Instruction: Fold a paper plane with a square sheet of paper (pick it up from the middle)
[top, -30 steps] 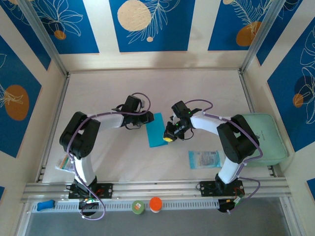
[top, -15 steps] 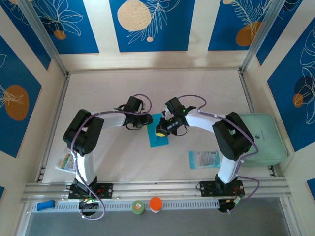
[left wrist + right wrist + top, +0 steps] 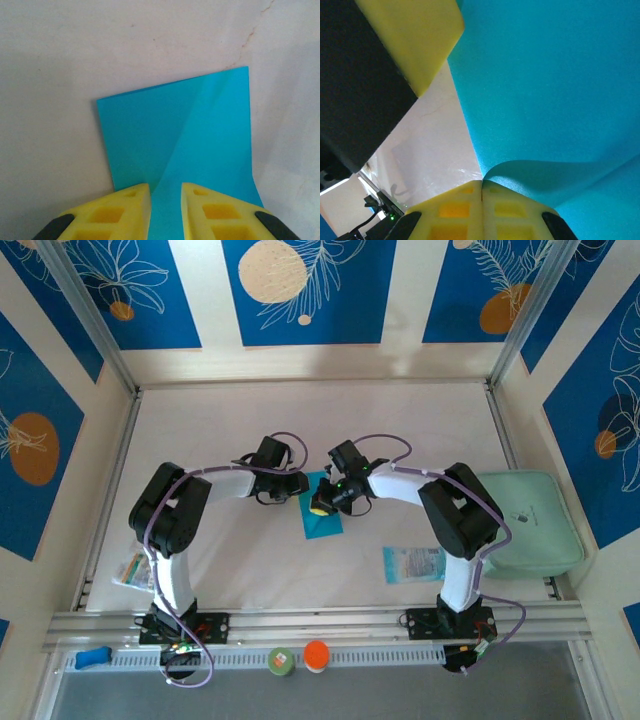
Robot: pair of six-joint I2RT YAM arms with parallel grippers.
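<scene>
Paper [image 3: 325, 523] lies on pale table [image 3: 420, 430] amid blue-patterned walls [image 3: 310, 290].

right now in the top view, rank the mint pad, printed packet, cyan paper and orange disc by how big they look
1. mint pad
2-3. cyan paper and printed packet: they look about alike and the paper is partly covered, so unranked
4. orange disc

Left arm [image 3: 165, 510] and right arm [image 3: 458, 512]: white links, black joint housings, black base plates [image 3: 178, 625]. A lilac cable [image 3: 285, 435] runs along each arm. Left gripper [image 3: 166, 192] and right gripper [image 3: 481, 192]: yellow fingers [image 3: 125, 210] with moulded rectangular pockets and black outer corners. A small green light [image 3: 340, 481], probably an indicator, sits near the right wrist.
</scene>
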